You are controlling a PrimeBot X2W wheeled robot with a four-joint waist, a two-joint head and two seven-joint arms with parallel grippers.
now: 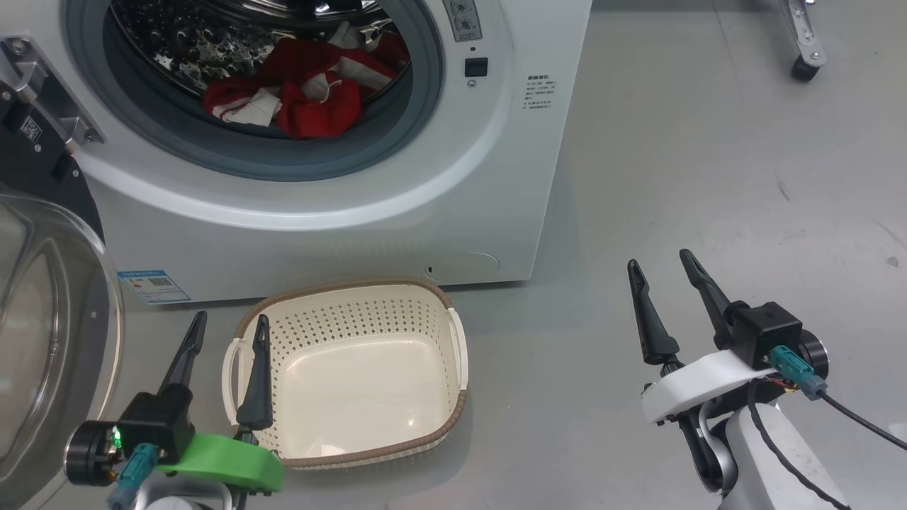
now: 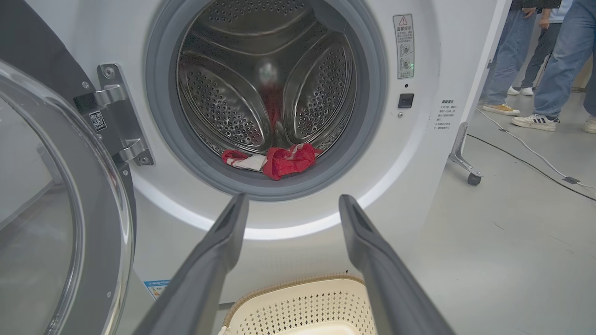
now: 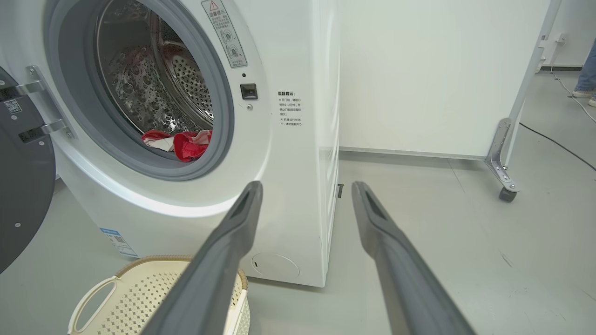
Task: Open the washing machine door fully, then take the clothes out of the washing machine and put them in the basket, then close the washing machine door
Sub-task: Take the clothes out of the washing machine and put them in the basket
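Left gripper [image 1: 232, 316]: nearest the head camera, low before the washing machine [image 1: 460, 212], left of its middle. Fingers spread wide, nothing between them. In the head view one finger crosses the left handle of the basket [image 1: 368, 315]; contact cannot be told.

Right gripper [image 1: 657, 258]: off the machine's front right corner, over bare grey floor [image 1: 708, 177]. Fingers parted, released, holding nothing.

Basket: cream, perforated, brown rim. It sits on the floor just before the machine's foot, below the drum mouth, with its bare bottom showing.

Door [image 1: 42, 340]: swung out on the machine's left side and hanging from a metal hinge [image 1: 49, 92]. It stands wide open, well clear of the mouth, and its clear glass bowl bulges near the left gripper.

Blue label [image 1: 154, 285]: on the machine's lower left front, near the floor.

Clothes [image 1: 297, 92]: red with white patches, heaped inside the machine on the bottom of the steel drum [image 2: 260, 79], just behind the grey rubber ring [image 1: 234, 152]. The pile lies towards the front of the drum, apart from both grippers.

Small printed text [image 1: 541, 92] and a black latch slot [image 1: 475, 67]: on the machine's face, right of the mouth.

Beyond the machine's right side: a white panel [image 3: 419, 70] on a metal leg with a caster [image 3: 506, 193], cables [image 2: 526, 158] along the floor, and the legs of people [image 2: 558, 60] in jeans and sneakers standing farther back.
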